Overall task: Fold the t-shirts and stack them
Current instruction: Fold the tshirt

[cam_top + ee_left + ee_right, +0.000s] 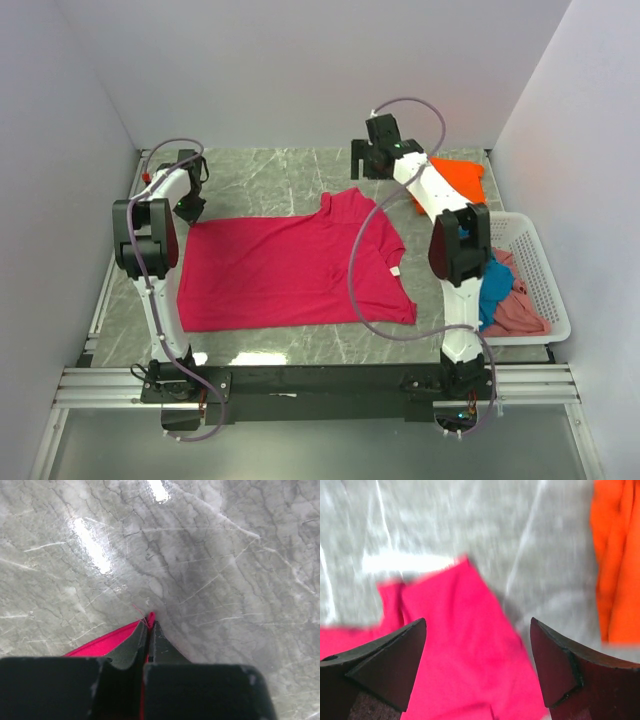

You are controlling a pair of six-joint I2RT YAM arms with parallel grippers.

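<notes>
The large crimson t-shirt (290,265) lies spread flat in the middle of the grey marble table (270,175). My left gripper (190,208) is at its far left corner, shut on the shirt's hem corner (149,617). My right gripper (372,160) hovers open above the far right sleeve (470,650), holding nothing. An orange t-shirt (460,180) lies at the back right, and shows in the right wrist view (617,560). Teal (494,290) and dusty pink (518,310) t-shirts lie in the basket.
A white lattice basket (535,255) stands at the right edge of the table. White walls enclose the table on three sides. The arm bases sit on a rail at the near edge.
</notes>
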